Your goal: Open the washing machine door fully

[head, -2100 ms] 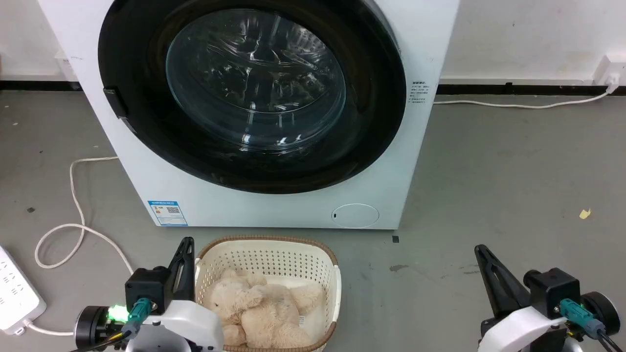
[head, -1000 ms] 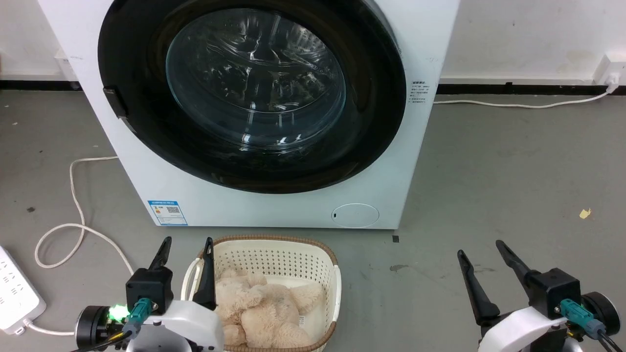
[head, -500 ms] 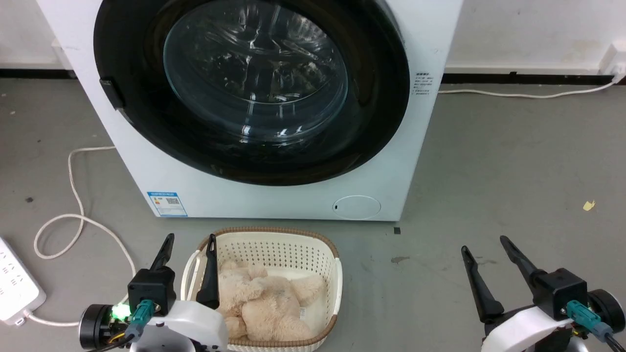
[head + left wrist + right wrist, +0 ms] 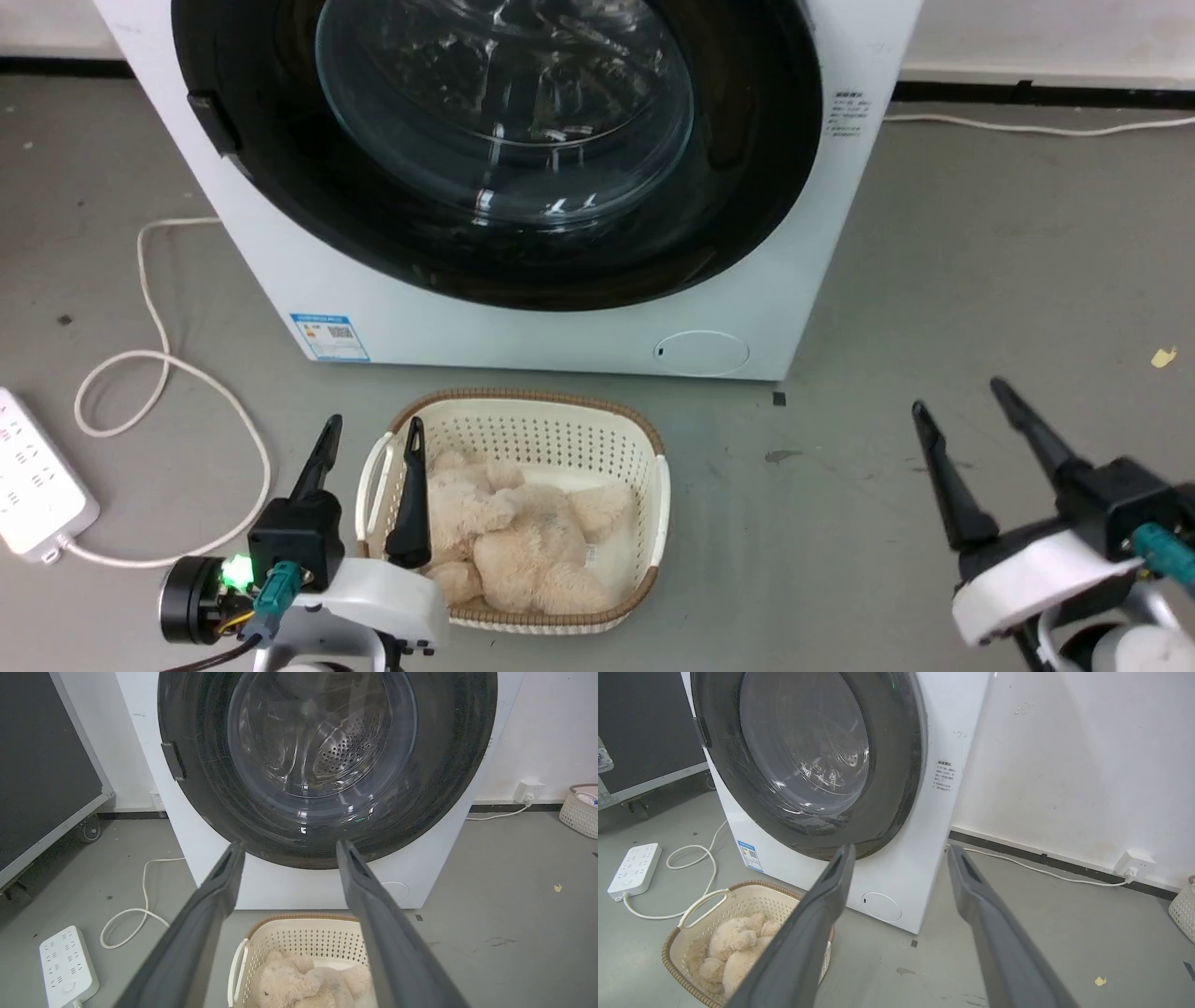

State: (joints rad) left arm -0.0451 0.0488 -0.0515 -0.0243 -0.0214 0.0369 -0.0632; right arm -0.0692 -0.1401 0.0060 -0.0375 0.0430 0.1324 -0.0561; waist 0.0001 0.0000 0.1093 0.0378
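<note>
On the washing machine (image 4: 560,336) front, the washing machine door (image 4: 495,140) sits closed.
Before the machine the left gripper (image 4: 372,422) and right gripper (image 4: 960,395) hang spread and empty, well apart from the door; a basket (image 4: 659,485) with a plush toy (image 4: 523,551) stands at the machine's foot.

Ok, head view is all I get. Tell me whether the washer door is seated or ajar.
Observer: It looks seated. The right wrist view catches the door edge-on, its right rim flat against the front of the washer, with no gap.
Operator: Now report what stands left of the machine.
Observer: A dark panel on casters, on the floor, apart from the washer.
Operator: Check the drum too.
Observer: The left wrist view shows the drum, perforated steel, through the glass; no laundry visible in it.
</note>
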